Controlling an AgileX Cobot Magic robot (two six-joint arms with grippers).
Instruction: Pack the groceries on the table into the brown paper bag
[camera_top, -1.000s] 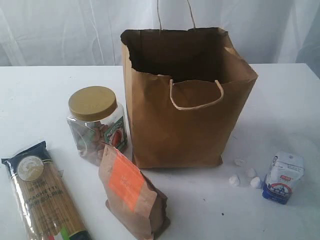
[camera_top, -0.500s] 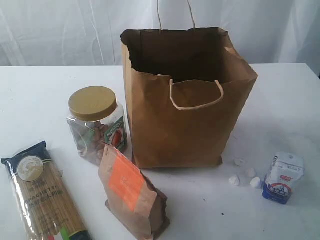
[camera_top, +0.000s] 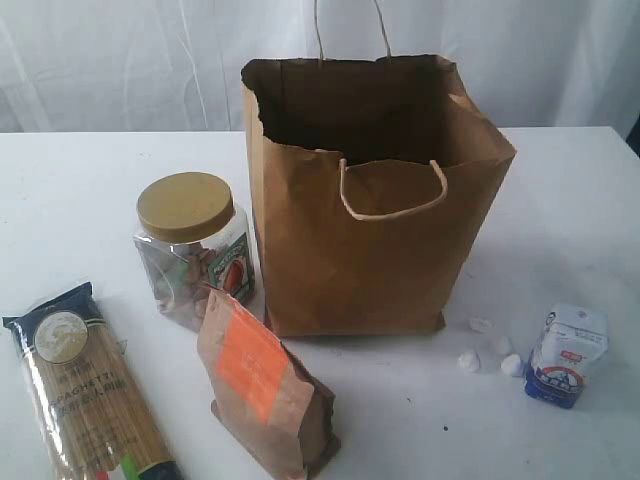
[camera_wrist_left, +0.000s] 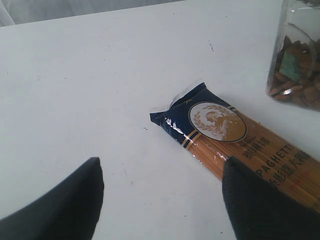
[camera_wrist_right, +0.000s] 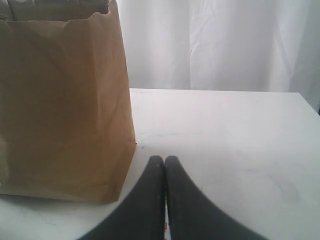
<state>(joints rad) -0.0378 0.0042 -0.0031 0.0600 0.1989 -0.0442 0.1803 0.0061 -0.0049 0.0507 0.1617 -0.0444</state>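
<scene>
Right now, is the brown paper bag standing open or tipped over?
Upright and open: the brown paper bag stands on its base on the table, mouth gaping upward.

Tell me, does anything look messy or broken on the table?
Yes. Four tiny white lumps lie loose on the table between the brown paper bag and the small white-blue packet, like a spill. The bag's top rim is ragged and torn on its left side.

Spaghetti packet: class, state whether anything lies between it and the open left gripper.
Nothing visible does: in the left wrist view only bare table separates the open left gripper from the spaghetti packet.
</scene>
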